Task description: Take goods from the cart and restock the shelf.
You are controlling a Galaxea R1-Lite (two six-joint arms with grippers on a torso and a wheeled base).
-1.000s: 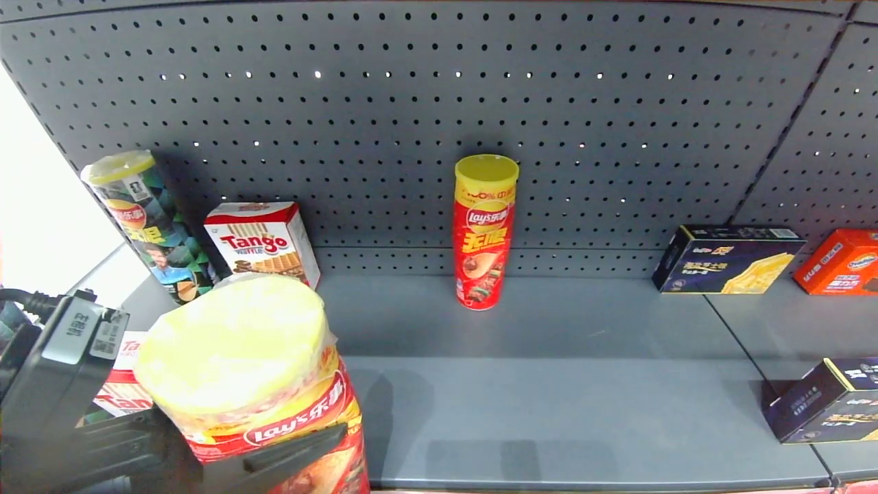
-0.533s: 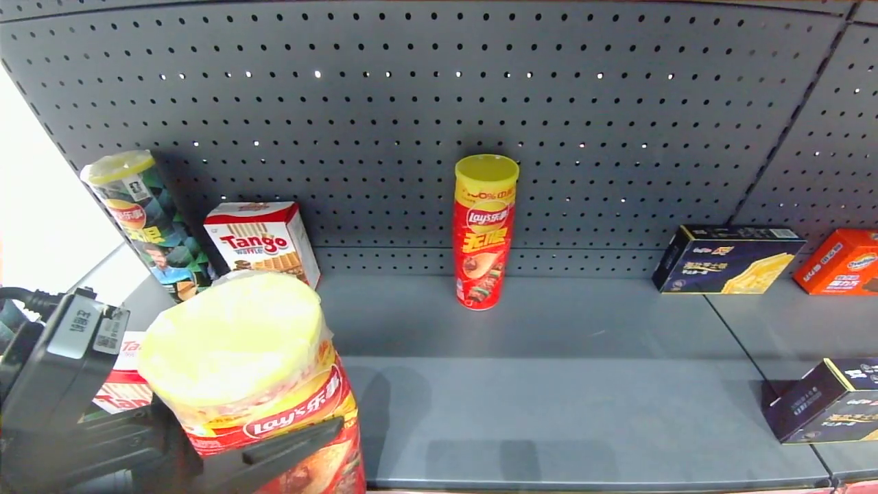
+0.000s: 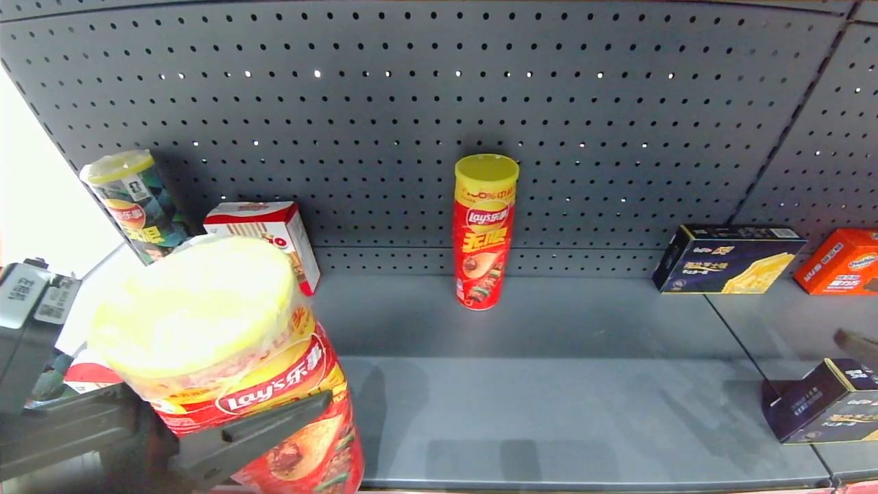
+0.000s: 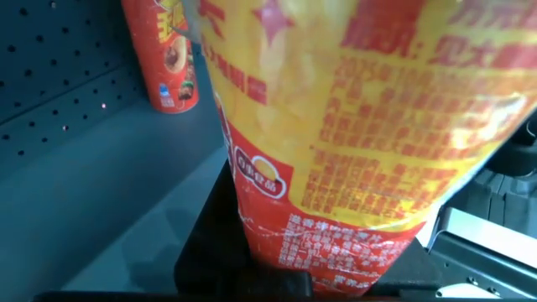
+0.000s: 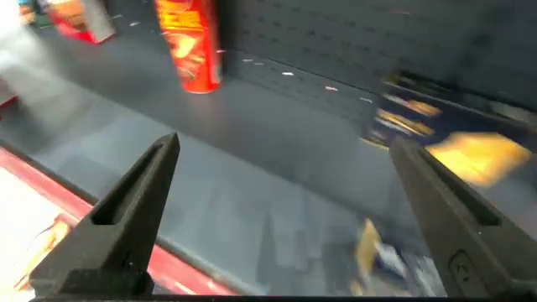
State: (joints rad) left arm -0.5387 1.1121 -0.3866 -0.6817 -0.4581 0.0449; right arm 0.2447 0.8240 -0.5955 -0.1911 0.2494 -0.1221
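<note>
Holding one chip can (image 3: 226, 357), two shelved cans (image 3: 485, 230)

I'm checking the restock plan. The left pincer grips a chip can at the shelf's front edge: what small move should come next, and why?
Probably carry the held can forward and toward the robot's right, onto the bare shelf before the standing red can. The left pincer is shut on it at the front edge, and the wafer box stands directly behind it.

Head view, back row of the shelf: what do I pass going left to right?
green chip can → red-and-white wafer box → red chip can → dark blue box → orange box
</note>
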